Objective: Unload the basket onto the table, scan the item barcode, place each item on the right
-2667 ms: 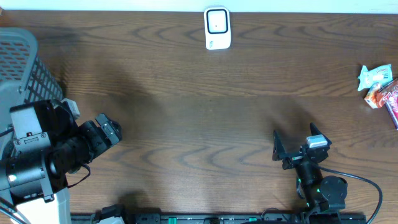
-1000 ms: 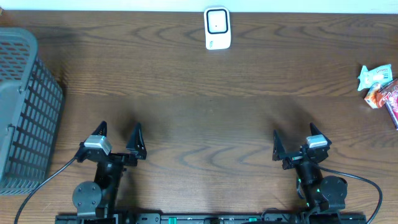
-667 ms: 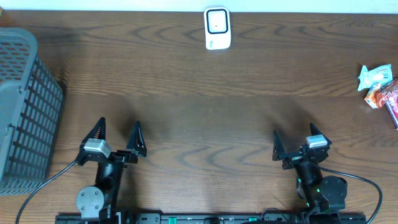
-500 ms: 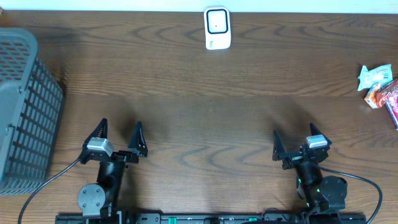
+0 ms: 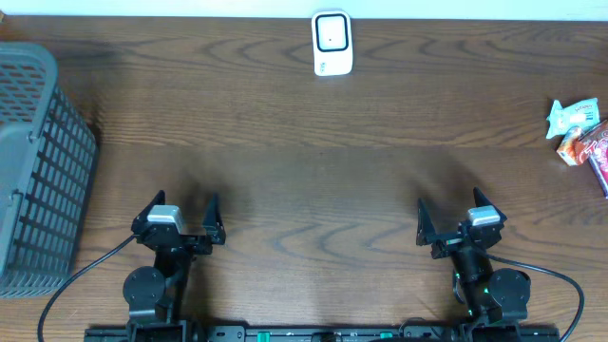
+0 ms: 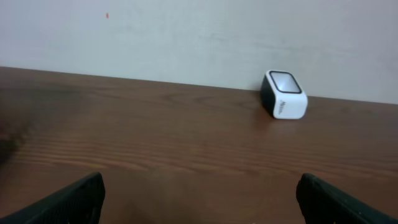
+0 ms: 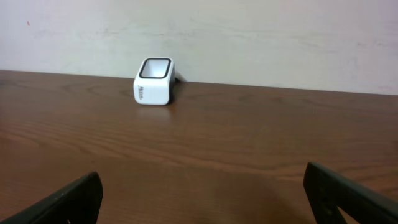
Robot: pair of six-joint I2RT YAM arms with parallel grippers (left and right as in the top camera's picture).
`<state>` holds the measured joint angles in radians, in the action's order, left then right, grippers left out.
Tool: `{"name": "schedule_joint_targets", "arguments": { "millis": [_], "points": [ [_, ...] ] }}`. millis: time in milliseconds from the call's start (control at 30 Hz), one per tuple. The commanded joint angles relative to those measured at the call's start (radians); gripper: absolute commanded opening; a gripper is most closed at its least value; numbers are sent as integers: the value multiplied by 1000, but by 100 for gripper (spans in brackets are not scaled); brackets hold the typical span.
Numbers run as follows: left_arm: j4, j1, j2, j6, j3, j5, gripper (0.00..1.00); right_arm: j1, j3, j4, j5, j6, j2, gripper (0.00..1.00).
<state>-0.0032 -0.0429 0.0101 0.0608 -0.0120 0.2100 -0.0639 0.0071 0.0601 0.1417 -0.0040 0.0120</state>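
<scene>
— Two arms sit at the near edge of the table (image 5: 313,161). What lies furthest left?
— A grey mesh basket (image 5: 38,161), at the left edge. Next to the right is the left gripper (image 5: 183,204), jaws spread wide, gripping nothing, pointing toward the far side.
— And in the middle?
— The white barcode scanner (image 5: 332,43), standing at the far edge by the wall, with its dark-rimmed window on top. Both wrist views show it well ahead of the fingers.
— Then the right gripper (image 5: 449,201)?
— Spread wide too, holding nothing, well apart from the left one.
— Where are the items?
— At the far right edge: a pale packet (image 5: 573,116) touching a red and orange packet (image 5: 587,147). The frame cuts them off, so there may be more than two, and no barcode can be made out.
</scene>
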Motion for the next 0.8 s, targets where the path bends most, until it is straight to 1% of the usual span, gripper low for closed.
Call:
{"name": "schedule_joint_targets", "arguments": {
  "millis": [0, 200, 533, 600, 767],
  "points": [
    [-53, 5, -8, -35, 8, -40, 98, 5, -2, 4, 6, 6, -6, 99],
    [-54, 5, -8, -50, 8, -65, 98, 5, -2, 4, 6, 7, -6, 99],
    [-56, 5, -8, -50, 8, -69, 98, 5, -2, 3, 6, 7, -6, 99],
    [-60, 5, -8, -65, 8, -70, 98, 5, -2, 4, 6, 6, -6, 99],
    [-64, 5, -8, -68, 8, -113, 98, 5, -2, 4, 6, 7, -6, 99]
  ]
}}
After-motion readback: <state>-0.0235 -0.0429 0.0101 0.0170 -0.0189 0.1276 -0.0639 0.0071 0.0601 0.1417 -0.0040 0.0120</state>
